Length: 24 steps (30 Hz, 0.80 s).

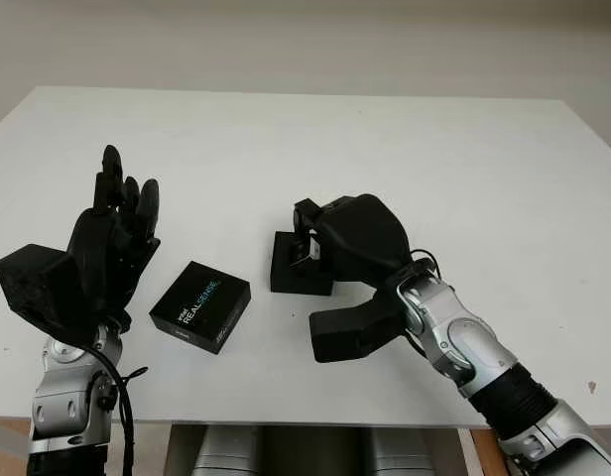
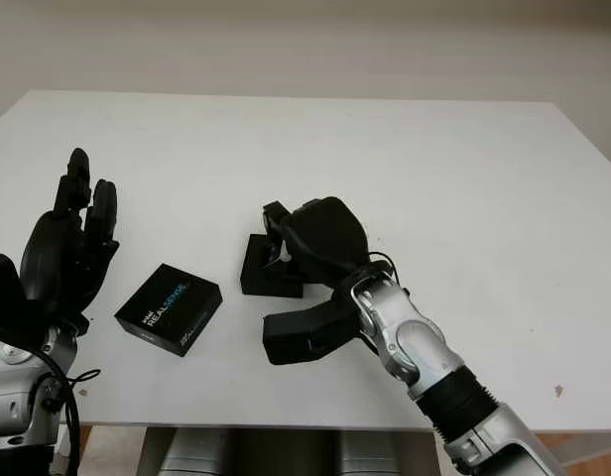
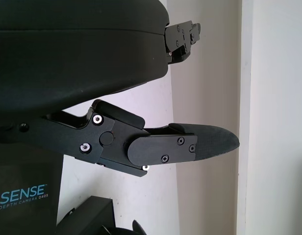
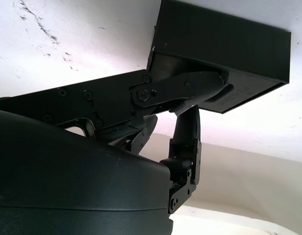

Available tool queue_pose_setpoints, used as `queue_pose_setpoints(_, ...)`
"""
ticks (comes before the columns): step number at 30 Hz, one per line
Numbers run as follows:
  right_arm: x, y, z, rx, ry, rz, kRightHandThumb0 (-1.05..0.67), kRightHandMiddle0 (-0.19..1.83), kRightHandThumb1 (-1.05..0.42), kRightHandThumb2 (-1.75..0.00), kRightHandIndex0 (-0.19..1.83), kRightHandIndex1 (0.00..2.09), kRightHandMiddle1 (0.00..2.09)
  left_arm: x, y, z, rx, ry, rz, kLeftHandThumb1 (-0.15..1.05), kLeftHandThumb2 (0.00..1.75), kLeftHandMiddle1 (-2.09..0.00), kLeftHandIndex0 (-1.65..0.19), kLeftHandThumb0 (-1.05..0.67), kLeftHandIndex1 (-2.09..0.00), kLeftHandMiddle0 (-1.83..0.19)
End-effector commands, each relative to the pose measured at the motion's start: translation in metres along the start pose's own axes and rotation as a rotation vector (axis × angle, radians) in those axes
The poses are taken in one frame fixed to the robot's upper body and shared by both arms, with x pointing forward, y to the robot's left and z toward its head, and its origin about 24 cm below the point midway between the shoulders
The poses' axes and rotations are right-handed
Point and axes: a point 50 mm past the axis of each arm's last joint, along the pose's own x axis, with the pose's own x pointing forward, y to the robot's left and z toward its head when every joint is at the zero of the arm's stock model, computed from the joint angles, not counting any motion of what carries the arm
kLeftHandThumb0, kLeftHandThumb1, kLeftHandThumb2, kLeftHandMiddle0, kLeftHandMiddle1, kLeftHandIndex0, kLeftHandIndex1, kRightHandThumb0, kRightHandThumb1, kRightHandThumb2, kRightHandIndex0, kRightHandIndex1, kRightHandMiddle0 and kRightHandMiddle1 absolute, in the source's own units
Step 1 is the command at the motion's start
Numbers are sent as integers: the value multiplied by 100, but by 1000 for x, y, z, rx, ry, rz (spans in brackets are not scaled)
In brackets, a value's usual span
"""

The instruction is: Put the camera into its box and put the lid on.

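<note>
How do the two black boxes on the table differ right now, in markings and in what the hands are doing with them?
The lid carries white and blue REALSENSE print on its top; the box shows no print. The lid lies alone and untouched, beside the raised, open left hand; the right hand is over the box with its fingers reaching into it. Whether the camera is in those fingers cannot be seen. Both are black, squarish and flat on the white table.
</note>
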Motion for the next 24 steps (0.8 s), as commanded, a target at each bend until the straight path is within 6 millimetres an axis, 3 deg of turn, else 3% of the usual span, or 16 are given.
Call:
queue_pose_setpoints(1, -2, -1, -2, -6, -6, -6, -46, 44, -98, -6, 60, 42, 148, 0, 1, 5, 11, -22, 4, 105, 46, -5, 19, -70, -3, 18)
queue_pose_setpoints(3, -3, -1, -1, 2, -17, -5, -45, 43, -98, -5, 48, 65, 150, -1, 1, 5, 9, -20, 6, 105, 46, -6, 19, -70, -3, 17)
queue_pose_setpoints(8, -2, -2, -3, 123, -35, 23, -44, 42, -98, -5, 37, 78, 155, -2, 2, 4, 11, -20, 8, 105, 46, -6, 19, -68, -4, 17)
queue_pose_setpoints(15, 3, -4, -15, 363, 24, -9, -40, 45, -94, -5, 34, 71, 154, -3, 2, 4, 8, -15, 10, 105, 46, -5, 19, -68, -4, 17)
queue_pose_setpoints(24, 6, -8, -21, 423, 50, -43, -37, 39, -95, -6, 32, 66, 155, -4, 3, 4, 27, -7, 13, 105, 47, -6, 19, -68, -3, 17)
